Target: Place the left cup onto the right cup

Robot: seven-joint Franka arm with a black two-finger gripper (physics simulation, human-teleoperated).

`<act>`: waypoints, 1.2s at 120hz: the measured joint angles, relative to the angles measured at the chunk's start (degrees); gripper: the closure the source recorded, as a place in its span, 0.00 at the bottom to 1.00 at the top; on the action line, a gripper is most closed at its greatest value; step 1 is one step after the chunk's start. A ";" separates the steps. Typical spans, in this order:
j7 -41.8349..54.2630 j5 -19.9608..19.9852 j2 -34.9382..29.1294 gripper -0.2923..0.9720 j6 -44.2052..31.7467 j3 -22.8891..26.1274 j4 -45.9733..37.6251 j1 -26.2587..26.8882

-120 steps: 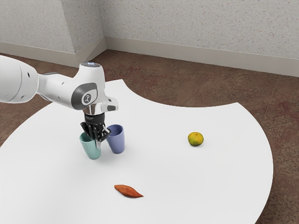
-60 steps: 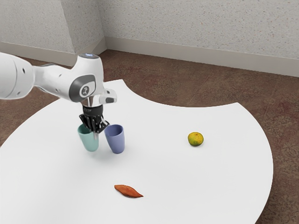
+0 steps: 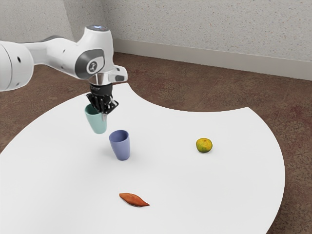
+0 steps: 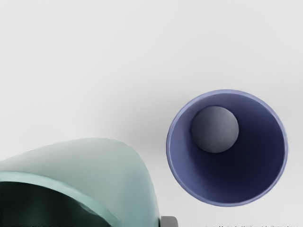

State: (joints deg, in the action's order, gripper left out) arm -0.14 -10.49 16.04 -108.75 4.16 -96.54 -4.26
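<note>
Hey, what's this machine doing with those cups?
A white robot arm's black gripper holds a teal cup by its rim, in the air above the round white table. A blue cup stands upright and empty just beside and below it. The teal one is not yet set on the blue one.

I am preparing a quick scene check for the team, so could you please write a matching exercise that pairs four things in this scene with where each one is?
Things:
1. green cup
2. blue cup
3. round fruit
4. sweet potato

Places:
A. lying on the table, lowest in the exterior view
B. standing upright on the table, open end up
C. held tilted in the air by the fingers
D. alone toward the exterior view's right

Pairs: 1-C, 2-B, 3-D, 4-A
</note>
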 joint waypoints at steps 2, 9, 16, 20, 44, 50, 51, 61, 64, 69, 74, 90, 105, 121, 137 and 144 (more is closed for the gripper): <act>-0.10 -0.18 0.00 0.85 0.11 0.48 0.04 -0.01; -0.49 -0.74 0.00 0.85 0.40 1.99 0.18 0.09; -0.93 -1.12 0.03 0.85 0.60 3.23 0.43 0.24; -1.21 -1.27 0.06 0.85 0.69 3.73 0.50 0.50; -2.99 -2.76 0.09 0.85 0.87 6.62 1.24 0.89; -3.37 -2.95 0.16 0.85 0.85 6.81 1.71 1.13; -3.43 -2.97 0.19 0.85 0.84 6.82 1.79 1.17; -3.98 -3.19 0.48 0.85 0.81 6.89 2.35 1.33; -4.13 -3.23 0.59 0.85 0.81 6.87 2.46 1.34; -4.37 -3.28 0.81 0.85 0.78 6.86 2.55 1.33; -4.60 -3.31 1.09 0.85 0.74 6.85 2.55 1.34; -5.31 -3.33 2.12 0.85 0.57 6.84 2.30 1.27; -5.93 -3.33 2.77 0.85 0.46 6.84 2.06 1.26; -6.53 -3.33 3.38 0.85 0.40 6.84 1.93 1.26; -7.03 -3.52 3.59 0.85 0.25 6.80 1.85 1.26; -7.14 -3.76 3.65 0.77 -0.18 6.76 1.49 1.26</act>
State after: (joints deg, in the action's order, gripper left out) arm -7.27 -14.25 19.69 -108.93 10.92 -95.05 -3.00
